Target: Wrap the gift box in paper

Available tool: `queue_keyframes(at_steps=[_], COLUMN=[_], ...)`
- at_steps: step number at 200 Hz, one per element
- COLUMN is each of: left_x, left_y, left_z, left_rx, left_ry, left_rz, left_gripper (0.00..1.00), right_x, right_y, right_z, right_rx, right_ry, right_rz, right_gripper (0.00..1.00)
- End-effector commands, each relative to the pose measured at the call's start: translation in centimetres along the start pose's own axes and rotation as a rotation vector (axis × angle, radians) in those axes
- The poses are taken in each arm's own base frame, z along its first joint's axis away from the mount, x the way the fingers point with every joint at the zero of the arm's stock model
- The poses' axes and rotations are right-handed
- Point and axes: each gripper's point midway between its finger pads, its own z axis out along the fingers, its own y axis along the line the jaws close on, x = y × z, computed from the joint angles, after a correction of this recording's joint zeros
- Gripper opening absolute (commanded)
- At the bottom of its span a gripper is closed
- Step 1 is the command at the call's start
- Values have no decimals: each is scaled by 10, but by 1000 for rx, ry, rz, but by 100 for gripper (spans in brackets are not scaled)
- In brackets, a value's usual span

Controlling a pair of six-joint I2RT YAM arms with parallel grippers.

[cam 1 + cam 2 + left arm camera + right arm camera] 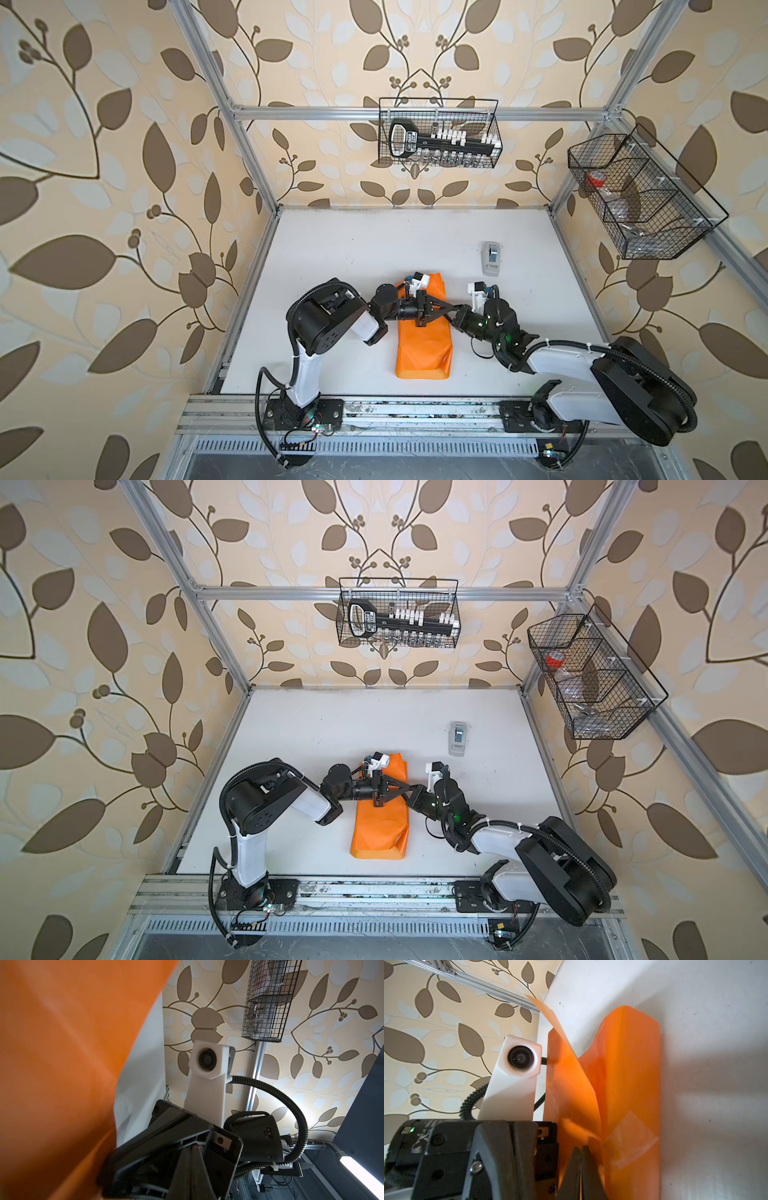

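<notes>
The paper (424, 349) is lying mid-table in a long folded bundle, likely hiding the box. The left gripper (445, 308) and right gripper (580, 1159) are meeting fully closed over its middle, grip unclear. Thin, slippery, crease-prone: take the loose flap's edge.

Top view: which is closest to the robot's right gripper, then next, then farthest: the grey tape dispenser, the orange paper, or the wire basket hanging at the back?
From the right gripper:
1. The paper, right under it, in the middle.
2. The tape dispenser, farther back, a bit to the right.
3. The wire basket, hanging high up at the very back.
</notes>
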Motion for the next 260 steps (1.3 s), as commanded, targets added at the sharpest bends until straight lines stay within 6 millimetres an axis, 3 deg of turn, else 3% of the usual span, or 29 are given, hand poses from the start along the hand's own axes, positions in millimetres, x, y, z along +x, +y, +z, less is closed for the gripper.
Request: queue_keyframes(at_steps=[1,29,51,102,260], left_x=[3,4,4,4,4], left_y=[9,9,7,8,5], left_z=[2,2,1,1,3], left_rx=[-17,-16,-15,-16,-8], left_ry=[3,3,1,1,5], left_rz=[-25,-24,-22,-24,-23], left_gripper=[0,0,0,0,0], right_x=[4,1,-11,-34,-18], right_y=[1,2,9,10,-3], right_z=[-2,-5,-12,-28,1], right_rx=[-11,-22,-38,23,20], right_ry=[6,-9,-41,-82,-11], right_rz=[7,14,9,-37,18], right_gripper=[7,8,16,19,3])
